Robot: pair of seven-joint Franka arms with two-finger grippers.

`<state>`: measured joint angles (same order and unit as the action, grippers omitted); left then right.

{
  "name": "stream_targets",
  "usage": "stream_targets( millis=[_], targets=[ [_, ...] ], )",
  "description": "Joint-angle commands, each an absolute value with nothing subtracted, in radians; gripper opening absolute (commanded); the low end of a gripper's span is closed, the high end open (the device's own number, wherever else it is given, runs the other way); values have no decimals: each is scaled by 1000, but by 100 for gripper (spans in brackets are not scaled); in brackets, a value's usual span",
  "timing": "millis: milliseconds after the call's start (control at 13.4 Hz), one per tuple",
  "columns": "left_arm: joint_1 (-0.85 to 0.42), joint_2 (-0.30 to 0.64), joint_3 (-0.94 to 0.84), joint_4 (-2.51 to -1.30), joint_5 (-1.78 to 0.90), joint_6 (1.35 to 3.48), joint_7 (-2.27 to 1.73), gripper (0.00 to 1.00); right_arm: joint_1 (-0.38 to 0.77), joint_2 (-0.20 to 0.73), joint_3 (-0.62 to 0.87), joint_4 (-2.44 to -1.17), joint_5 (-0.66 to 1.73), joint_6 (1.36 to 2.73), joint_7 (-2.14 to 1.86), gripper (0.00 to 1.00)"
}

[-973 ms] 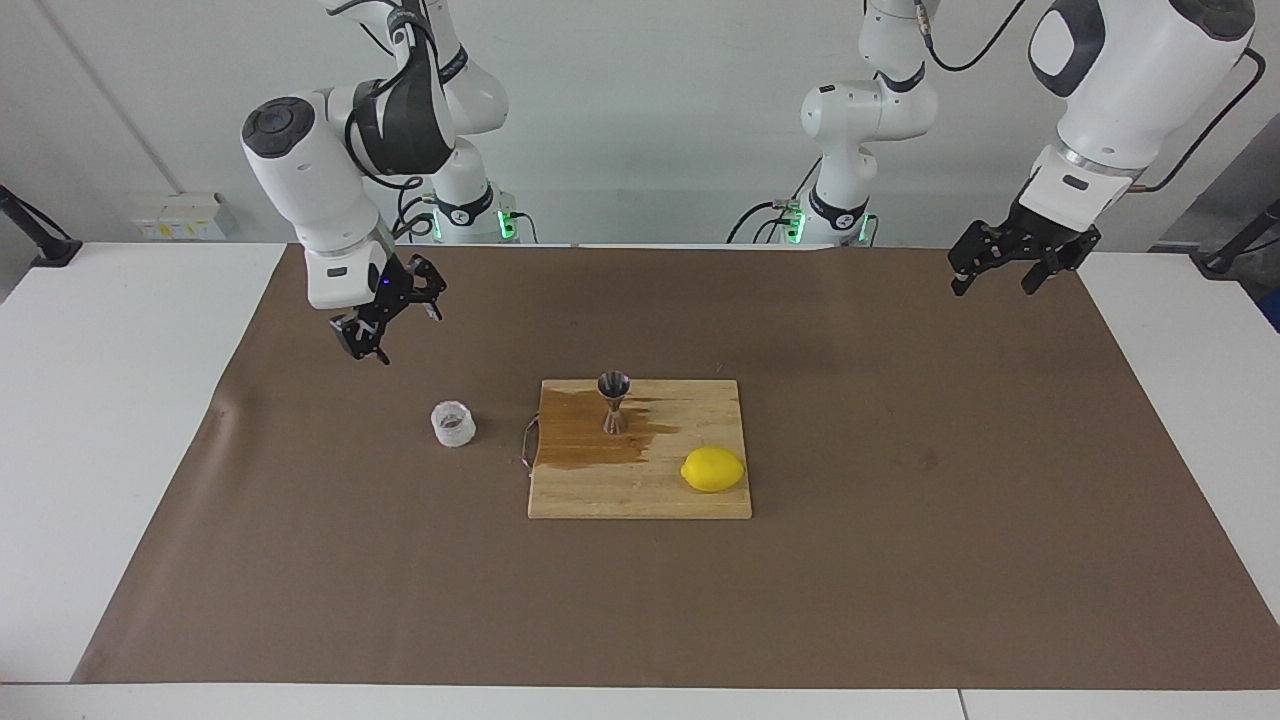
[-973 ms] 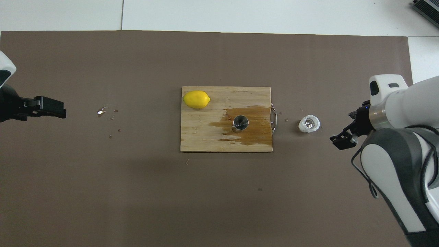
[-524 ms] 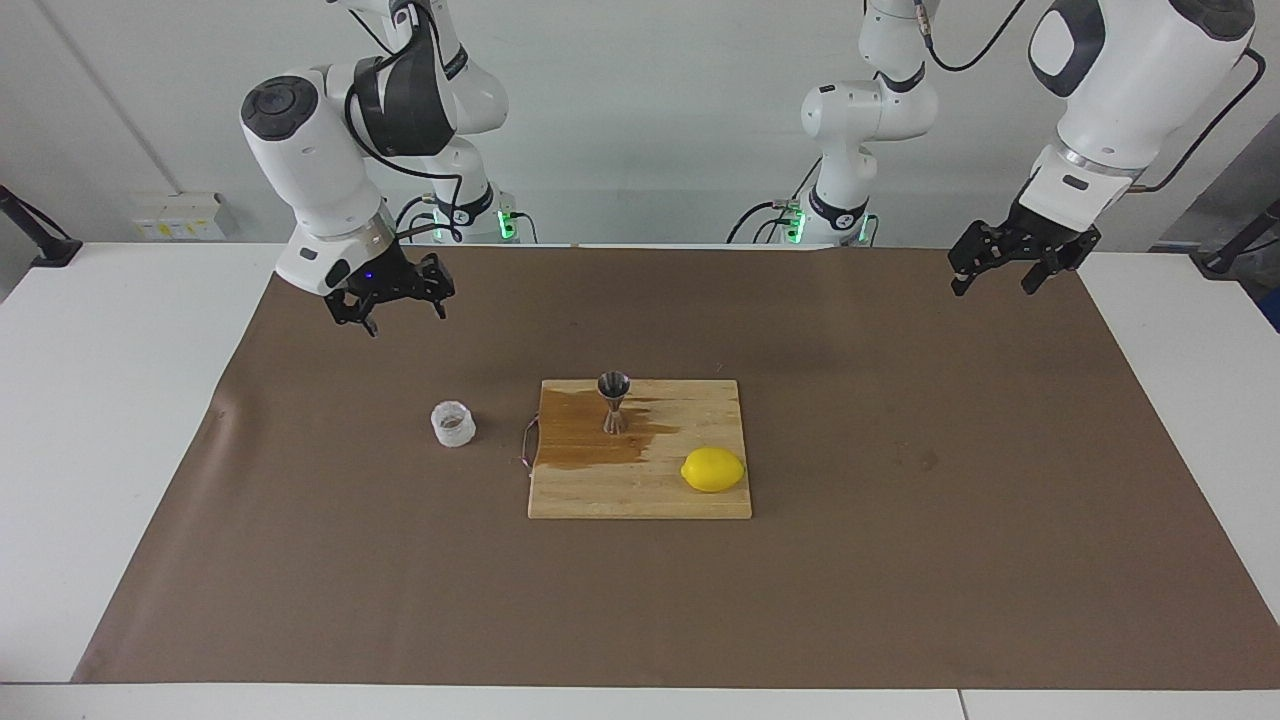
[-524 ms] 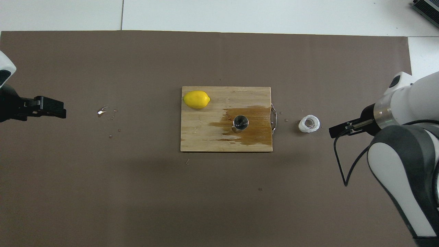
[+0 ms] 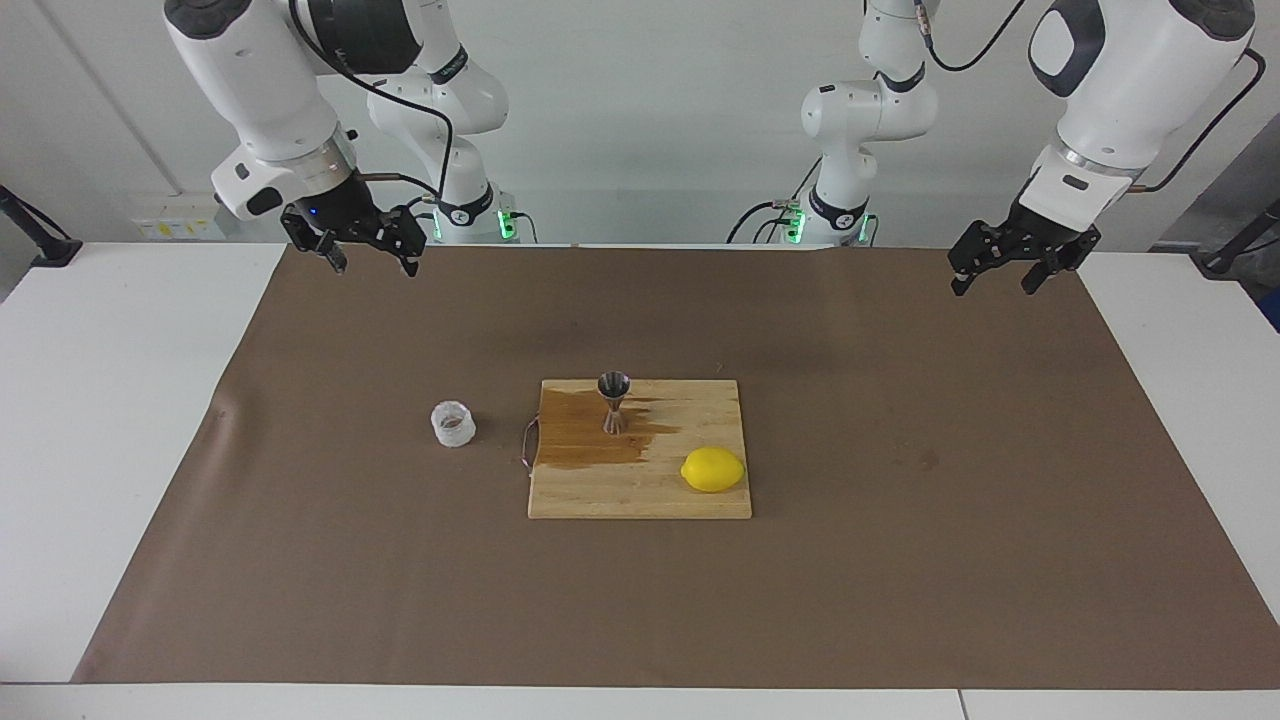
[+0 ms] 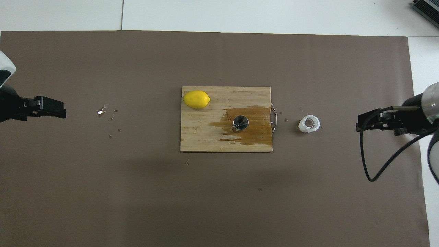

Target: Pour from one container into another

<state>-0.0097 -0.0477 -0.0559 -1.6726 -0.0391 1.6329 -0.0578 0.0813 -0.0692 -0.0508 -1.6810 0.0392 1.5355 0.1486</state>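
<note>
The small clear cup (image 5: pixel 453 424) (image 6: pixel 309 124) stands upright on the brown mat, beside the cutting board toward the right arm's end of the table. The steel hourglass jigger (image 5: pixel 614 402) (image 6: pixel 240 122) stands upright on the board, in a brown wet patch. My right gripper (image 5: pixel 372 262) (image 6: pixel 368 123) hangs open and empty high over the mat's edge, well apart from the cup. My left gripper (image 5: pixel 993 285) (image 6: pixel 51 108) waits open and empty over the mat at the left arm's end.
The wooden cutting board (image 5: pixel 640 495) (image 6: pixel 202 137) lies mid-table with a metal handle facing the cup. A yellow lemon (image 5: pixel 713 469) (image 6: pixel 196 99) rests on its corner farthest from the cup. A few droplets (image 6: pixel 103 111) spot the mat near the left gripper.
My right gripper has risen and drawn back from above the cup toward its own base, turning as it went. The left arm, cup and jigger have not moved.
</note>
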Motion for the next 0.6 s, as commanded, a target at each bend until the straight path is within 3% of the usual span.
stream_targets(
  millis=[0,524],
  targets=[
    [-3,-60,-61,-1675,-25,1618,-61,100,63,-97,-55,-1674,35,1505,157,100],
    [-3,-60,-61,-1675,-25,1618,-61,100,41,-107,-51,-1669,34,1511,149,100]
  ],
)
